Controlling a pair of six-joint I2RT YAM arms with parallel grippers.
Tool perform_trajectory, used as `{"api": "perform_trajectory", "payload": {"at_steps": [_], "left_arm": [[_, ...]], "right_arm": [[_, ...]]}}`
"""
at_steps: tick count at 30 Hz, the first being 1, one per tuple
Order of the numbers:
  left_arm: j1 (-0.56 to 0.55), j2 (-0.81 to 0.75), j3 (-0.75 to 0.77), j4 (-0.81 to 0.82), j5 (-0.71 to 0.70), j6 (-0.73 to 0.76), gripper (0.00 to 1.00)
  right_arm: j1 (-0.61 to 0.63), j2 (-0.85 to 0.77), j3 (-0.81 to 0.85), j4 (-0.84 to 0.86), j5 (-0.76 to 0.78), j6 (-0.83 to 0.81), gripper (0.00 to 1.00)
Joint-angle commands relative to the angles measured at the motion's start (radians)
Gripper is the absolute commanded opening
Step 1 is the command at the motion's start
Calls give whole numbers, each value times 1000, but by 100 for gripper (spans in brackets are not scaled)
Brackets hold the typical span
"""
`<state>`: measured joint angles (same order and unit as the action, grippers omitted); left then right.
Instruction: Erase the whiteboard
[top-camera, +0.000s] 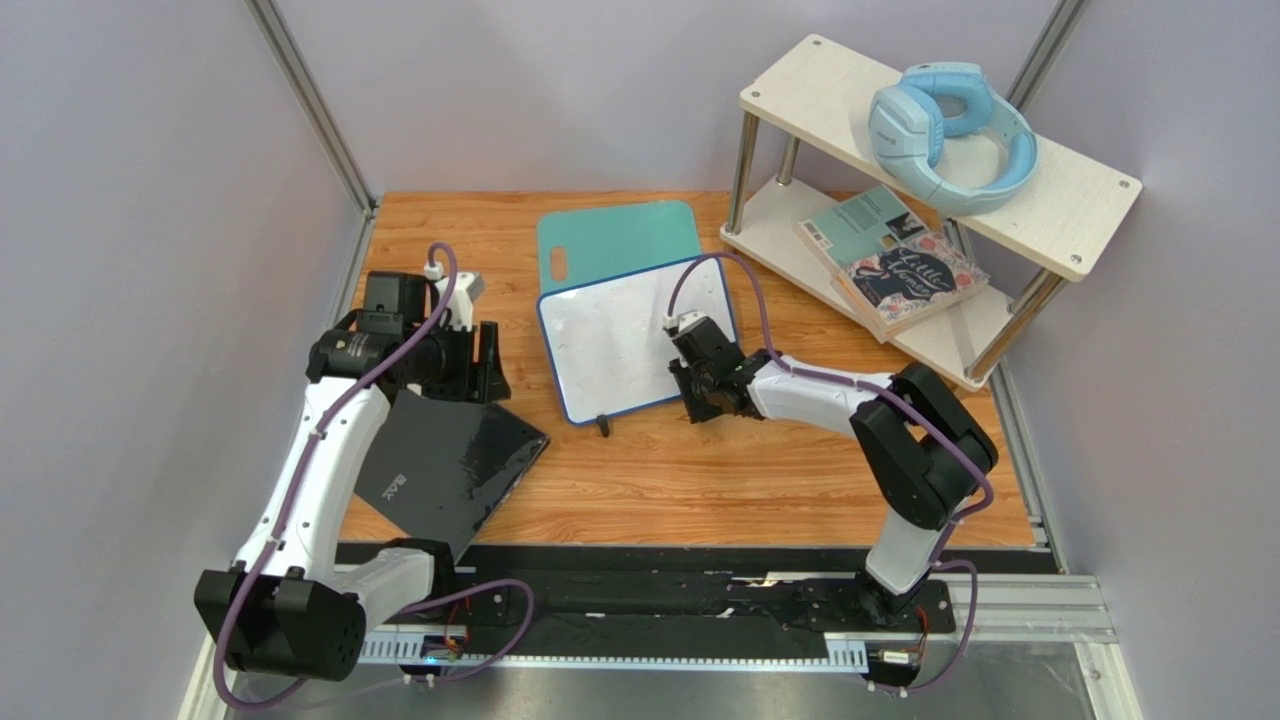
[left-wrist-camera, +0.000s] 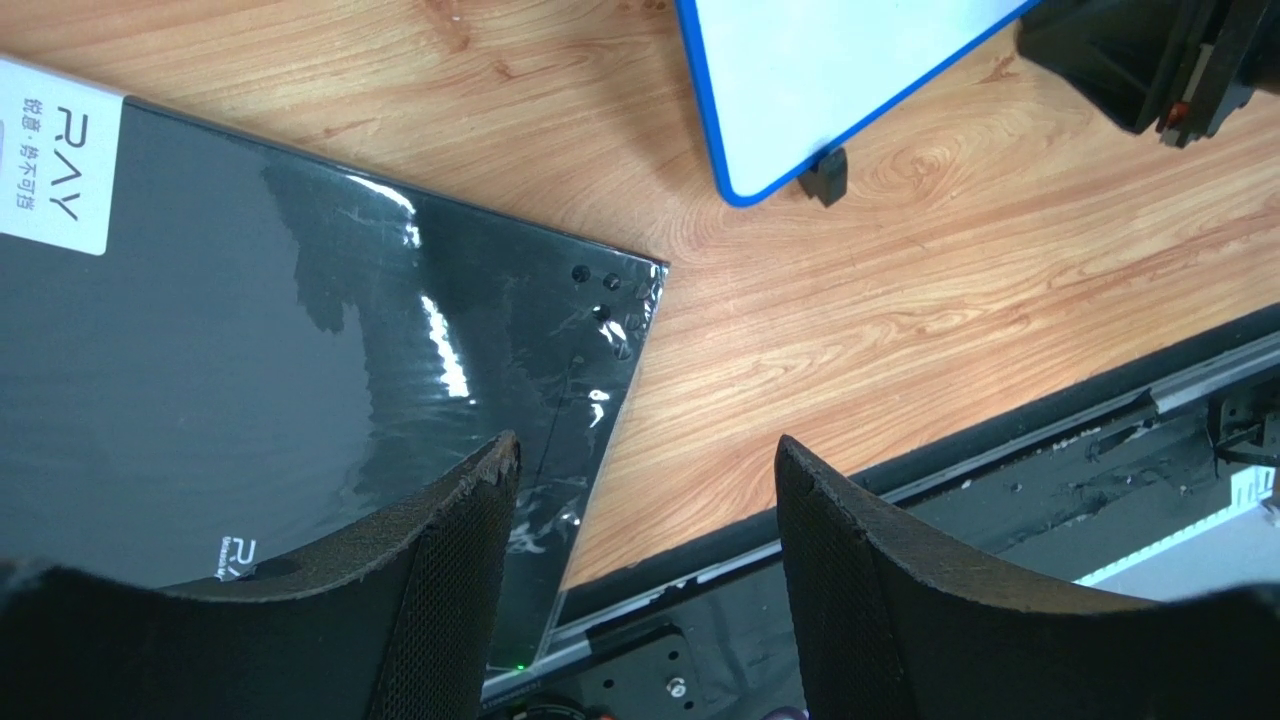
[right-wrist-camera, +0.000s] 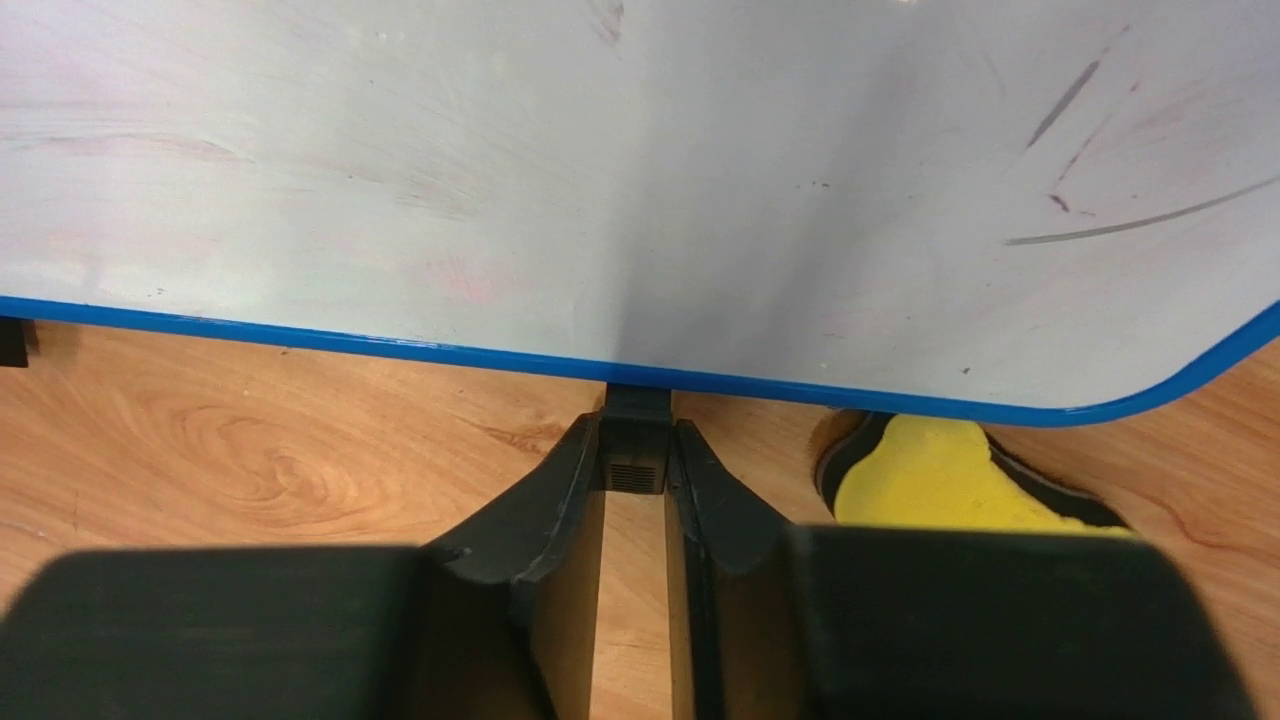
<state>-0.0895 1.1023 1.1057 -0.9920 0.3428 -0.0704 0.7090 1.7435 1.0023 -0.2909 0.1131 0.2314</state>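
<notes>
The whiteboard (top-camera: 628, 342) lies flat mid-table, white with a thin blue frame. Faint dark strokes (right-wrist-camera: 1127, 225) remain near its right end in the right wrist view. My right gripper (right-wrist-camera: 637, 450) is at the board's near edge, shut on one small black foot (right-wrist-camera: 637, 402) under the frame; from above, that gripper (top-camera: 700, 393) sits at the board's lower right corner. The other foot (top-camera: 604, 426) sticks out at the lower left. My left gripper (left-wrist-camera: 646, 450) hangs open over the corner of the black slab (left-wrist-camera: 301, 360), nothing between its fingers, left of the board (left-wrist-camera: 812, 75).
A yellow pad with a black rim (right-wrist-camera: 939, 473) lies on the wood just right of my right fingers. A teal mat (top-camera: 616, 240) lies behind the board. A two-tier shelf (top-camera: 812, 90) at the back right carries blue headphones (top-camera: 950, 132) and books (top-camera: 894, 263).
</notes>
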Motion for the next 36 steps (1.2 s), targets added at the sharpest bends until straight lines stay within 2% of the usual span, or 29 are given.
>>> {"api": "perform_trajectory", "payload": {"at_steps": [1,3,5,12,18,22,23,24,29,36], "left_arm": [[5,-25,0,23,18,-2,68],[7,-24,-1,24,16,-3,68],[5,-24,-1,26,18,-3,68],[5,-28,-1,30,33,-6,68],[5,-42,23,36,71,-5,68],[5,-56,46,68,127,-42,69],[5,-61,48,87,134,-57,77],[5,-74,49,96,148,-60,99],[5,-93,40,130,151,-69,99],[5,-105,16,173,192,-83,99]], "right_arm": [[56,-30,21,-63,-47,-21,42],[75,-41,18,-63,-56,-39,60],[96,-50,18,-60,-63,-53,68],[118,-50,52,-88,-47,-73,71],[126,-142,21,-73,-70,-86,71],[124,-217,18,-122,-17,-58,72],[121,-243,6,-135,-6,-47,75],[119,-296,1,-140,3,-28,78],[87,-484,-4,-180,59,13,99],[-17,-647,32,-234,80,25,100]]}}
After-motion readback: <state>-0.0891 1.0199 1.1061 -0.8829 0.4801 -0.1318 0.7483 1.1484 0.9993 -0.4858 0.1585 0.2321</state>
